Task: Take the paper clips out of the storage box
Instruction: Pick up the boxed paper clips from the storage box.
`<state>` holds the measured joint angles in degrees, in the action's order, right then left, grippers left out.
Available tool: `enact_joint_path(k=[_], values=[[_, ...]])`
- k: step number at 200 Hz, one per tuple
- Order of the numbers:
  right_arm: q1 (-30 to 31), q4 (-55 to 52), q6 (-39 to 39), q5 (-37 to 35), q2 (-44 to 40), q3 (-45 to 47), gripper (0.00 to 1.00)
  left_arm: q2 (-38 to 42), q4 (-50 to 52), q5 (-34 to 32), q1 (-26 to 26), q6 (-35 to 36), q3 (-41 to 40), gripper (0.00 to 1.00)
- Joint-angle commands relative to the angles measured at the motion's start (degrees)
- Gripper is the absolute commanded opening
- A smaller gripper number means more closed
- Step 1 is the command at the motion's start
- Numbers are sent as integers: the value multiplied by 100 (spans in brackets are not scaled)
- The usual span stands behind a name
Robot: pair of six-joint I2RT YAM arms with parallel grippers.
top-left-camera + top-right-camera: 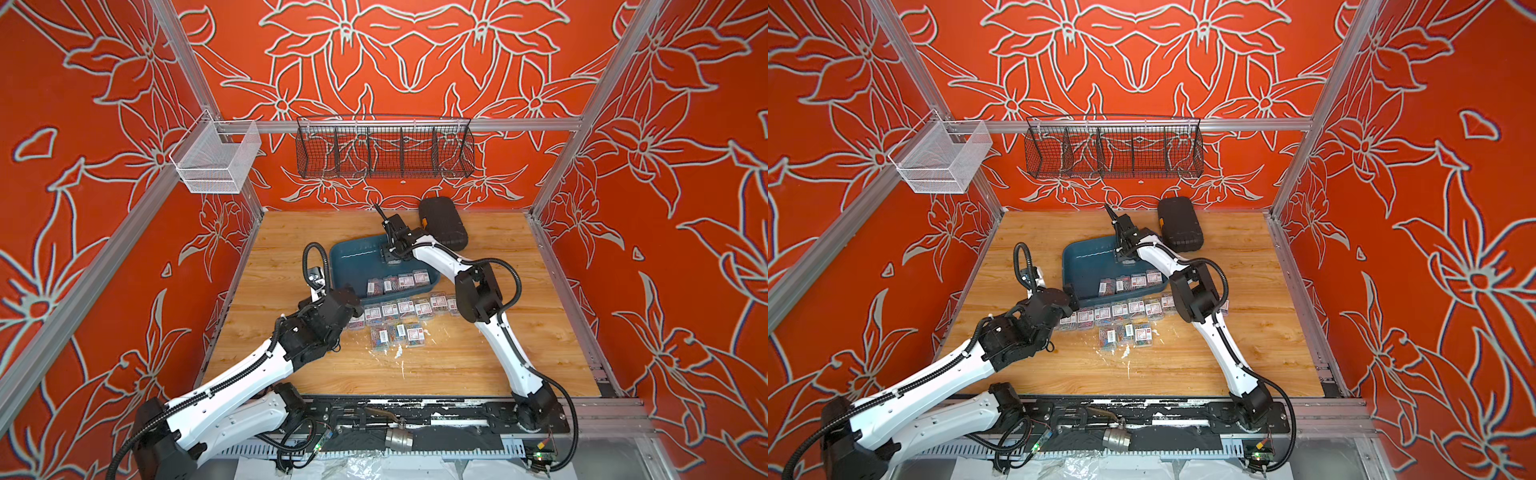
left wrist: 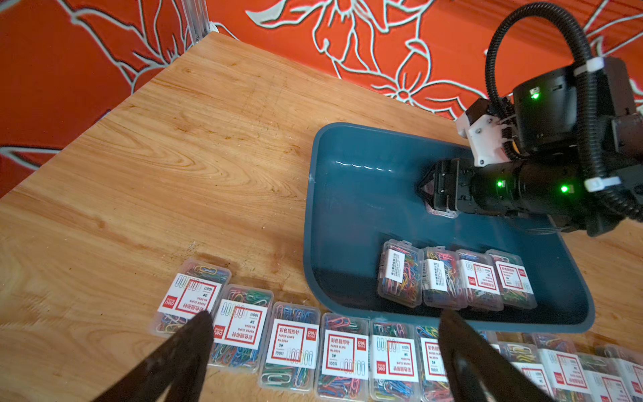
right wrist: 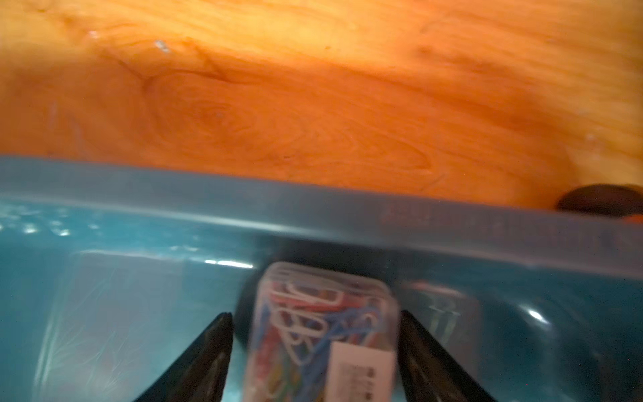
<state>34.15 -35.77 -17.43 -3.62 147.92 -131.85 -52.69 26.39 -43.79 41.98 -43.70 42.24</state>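
Observation:
The teal storage box (image 1: pixel 353 262) (image 2: pixel 362 209) lies mid-table. A row of several clear boxes of paper clips (image 1: pixel 399 282) (image 2: pixel 455 278) stands along its near wall. More paper clips boxes (image 1: pixel 405 309) (image 2: pixel 295 344) lie in rows on the wood just outside it. My right gripper (image 3: pixel 315 315) (image 2: pixel 426 189) reaches down into the far part of the storage box and is open. One paper clips box (image 3: pixel 323 323) stands between its fingers, with a gap on one side. My left gripper (image 2: pixel 327 315) hangs open over the row on the table, holding nothing.
A black hard case (image 1: pixel 442 222) lies behind the storage box at the back. A black wire basket (image 1: pixel 384 151) and a white mesh basket (image 1: pixel 216 160) hang on the frame above. White flecks (image 1: pixel 395 353) mark the wood near the front rows.

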Motion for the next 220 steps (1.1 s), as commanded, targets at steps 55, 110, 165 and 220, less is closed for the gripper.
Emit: enact_joint_path(k=[55,110,165,220], values=[[57,-393,-134,-87,136,-47,56,48,-49,-42,-39,-51,137,98],[63,538,-199,-220,-562,1202,51,-53,-45,-43,-62,-15,189,98],[70,1387,-125,-122,-1226,2035,47,-338,-108,320,-178,26,297,98],[344,1455,-131,-383,-2674,2857,45,-907,-161,750,-452,72,438,98]])
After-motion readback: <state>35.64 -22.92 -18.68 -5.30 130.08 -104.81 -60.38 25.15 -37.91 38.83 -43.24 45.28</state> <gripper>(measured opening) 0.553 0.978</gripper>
